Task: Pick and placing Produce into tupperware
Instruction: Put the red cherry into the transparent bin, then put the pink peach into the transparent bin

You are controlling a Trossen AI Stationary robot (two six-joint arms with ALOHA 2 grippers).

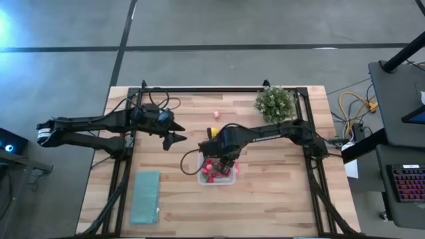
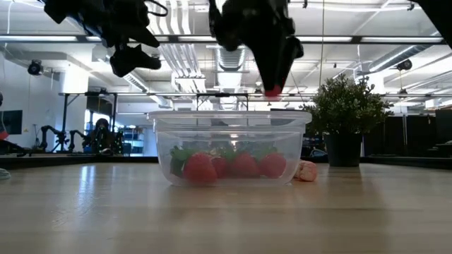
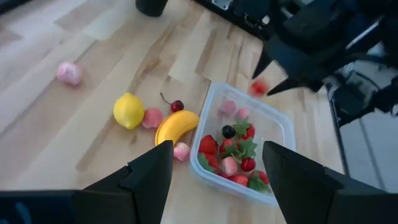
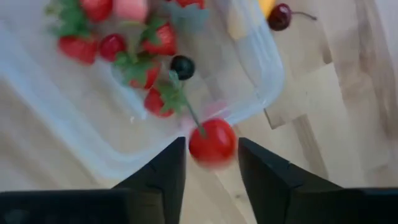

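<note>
While between end effector [image 4: 211, 163] fingers, cherry [image 4: 212, 142].

tupperware [image 1: 216, 174] top blocked by right gripper [image 1: 221, 161].

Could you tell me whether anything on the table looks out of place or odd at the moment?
Nothing is spilled or damaged. One pink fruit lies alone, apart from the others. The right gripper has a red cherry between its jaws, over the rim of the clear box rather than its middle.

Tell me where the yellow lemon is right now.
In the left wrist view, the yellow lemon lies on the wooden table outside the tupperware, next to a pink piece and the banana.
</note>
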